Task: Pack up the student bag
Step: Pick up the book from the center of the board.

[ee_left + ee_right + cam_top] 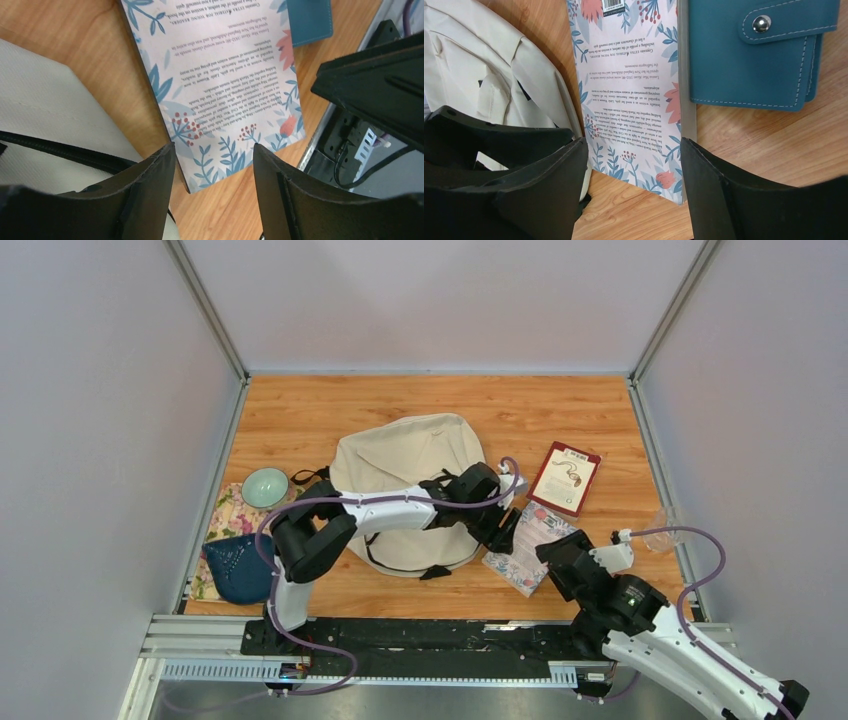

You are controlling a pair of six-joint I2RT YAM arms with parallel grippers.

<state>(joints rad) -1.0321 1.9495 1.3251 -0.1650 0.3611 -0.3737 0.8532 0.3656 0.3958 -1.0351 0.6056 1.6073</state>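
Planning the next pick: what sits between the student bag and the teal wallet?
A floral book lies flat between the student bag and the teal wallet, text side up; the right wrist view shows it.

Floral book [529,552], red booklet [565,478], mint bowl [265,487]

the student bag [400,475] is a large cream-beige backpack of soft fabric. it lies slumped flat on the counter [300,410], rounded outline uppermost. black straps and buckles trail along its near edge and at its left side. it lies to the left of the left jaws, its cream edge and one black strap just beside them. it also lies left of the right jaws, where its fabric is creased in loose folds.
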